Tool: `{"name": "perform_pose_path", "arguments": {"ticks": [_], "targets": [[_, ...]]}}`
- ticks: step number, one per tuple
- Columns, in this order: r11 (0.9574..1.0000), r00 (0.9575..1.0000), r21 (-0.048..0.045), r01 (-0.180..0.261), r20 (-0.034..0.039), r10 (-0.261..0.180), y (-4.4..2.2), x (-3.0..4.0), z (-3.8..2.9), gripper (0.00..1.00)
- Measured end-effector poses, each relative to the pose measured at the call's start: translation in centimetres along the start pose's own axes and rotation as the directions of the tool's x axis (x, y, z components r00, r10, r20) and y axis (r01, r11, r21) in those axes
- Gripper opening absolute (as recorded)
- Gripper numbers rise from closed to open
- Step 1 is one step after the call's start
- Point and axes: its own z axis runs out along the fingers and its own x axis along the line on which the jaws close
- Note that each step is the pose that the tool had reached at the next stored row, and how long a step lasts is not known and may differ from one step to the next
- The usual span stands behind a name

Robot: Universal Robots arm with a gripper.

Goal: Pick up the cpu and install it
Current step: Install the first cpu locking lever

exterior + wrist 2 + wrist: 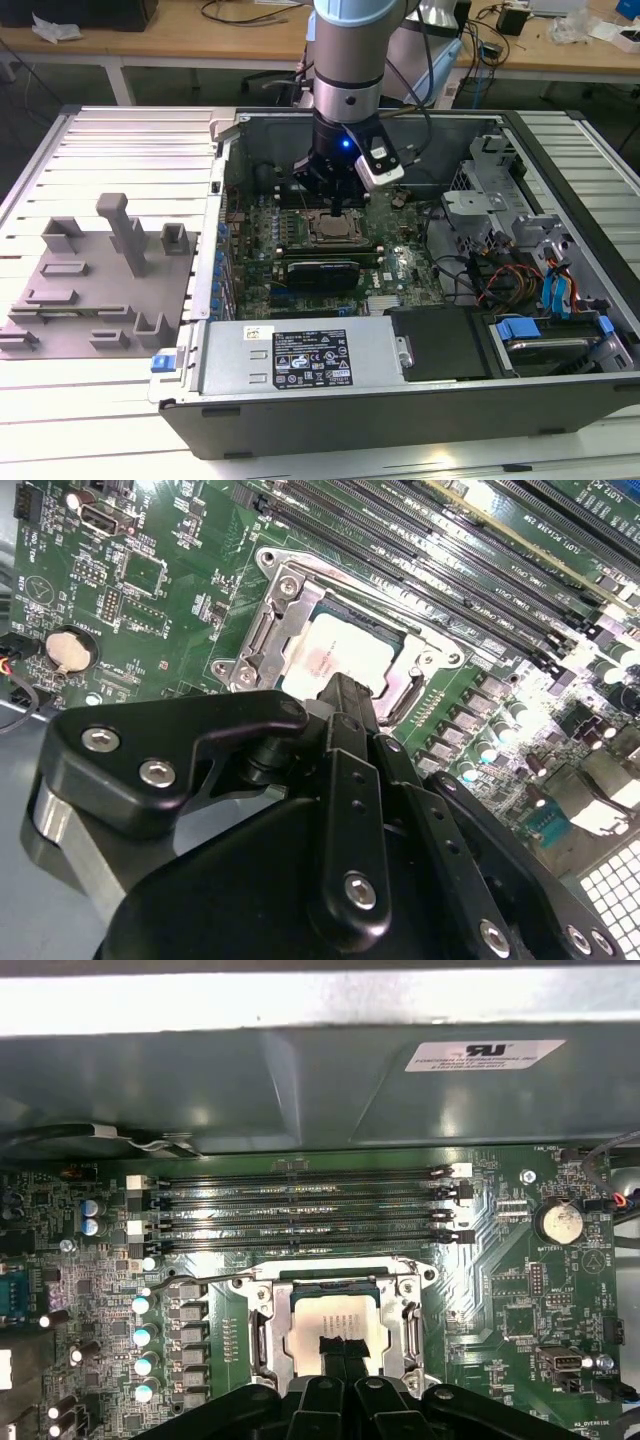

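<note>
Straight down into the open computer case (pixel 420 400) reaches the arm (pixel 345 60), wrist vertical, gripper (pixel 335 212) low over the motherboard (pixel 500 1290). Its fingers (pixel 332 1355) are pressed together, tips at the cpu (pixel 325 1322), which lies flat in the socket (pixel 262 1332) beside the memory slots (pixel 300 1210).

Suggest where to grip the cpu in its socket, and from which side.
The cpu lies flat, sunk in the socket frame, only its metal top exposed. Likely come straight down from above and pinch two opposite edges of the top; the frame blocks any sideways approach.
</note>
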Motion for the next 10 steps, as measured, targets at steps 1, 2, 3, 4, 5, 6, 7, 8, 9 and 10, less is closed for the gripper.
{"name": "perform_pose_path", "arguments": {"ticks": [1,2,3,4,5,6,7,8,9,10], "targets": [[1.0,1.0,0.0,0.0,0.0,0.0,0.0,0.0,0.0,0.11],[1.0,1.0,-0.0001,0.0,0.0,0.0,0.0,0.0,0.0,0.11],[1.0,1.0,0.0,0.0,0.0,0.0,0.0,0.0,-0.01,0.11],[1.0,1.0,-0.0001,0.0,0.0,0.0,0.0,0.0,-0.01,0.11],[1.0,1.0,-0.0001,0.0,0.0,0.0,0.0,0.0,-0.02,0.11],[1.0,1.0,0.0,0.0,0.0,0.0,0.0,0.0,-0.02,0.11],[1.0,1.0,0.0,0.0,0.0,0.0,0.0,0.0,-0.02,0.11],[1.0,1.0,0.0,0.0,0.0,0.0,0.0,0.0,-0.03,0.11],[1.0,1.0,0.0,0.0,0.0,0.0,0.0,0.0,-0.03,0.11],[1.0,1.0,0.0,0.0,0.0,0.0,0.0,0.0,-0.03,0.11]]}}
